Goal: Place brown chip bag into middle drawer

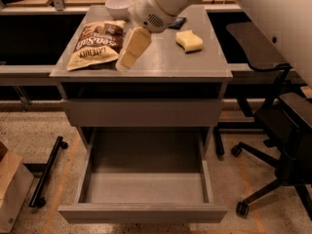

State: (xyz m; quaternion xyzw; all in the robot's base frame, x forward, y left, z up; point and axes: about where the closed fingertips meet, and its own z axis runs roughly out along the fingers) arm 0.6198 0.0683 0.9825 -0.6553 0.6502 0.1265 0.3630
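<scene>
Grey counter (165,65) carries brown chip bag (95,45), flat at left end. Middle drawer (141,212) stands open below. Step: approach, grasp not yet made. My gripper (130,50) hangs just beside bag's right edge and holds nothing; how far open, cannot tell. Next: shift onto bag, grip, lift, lower into drawer.

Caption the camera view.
Cream gripper beside crinkly brown chip bag on grey cabinet top; wide grey middle drawer open below.
</scene>
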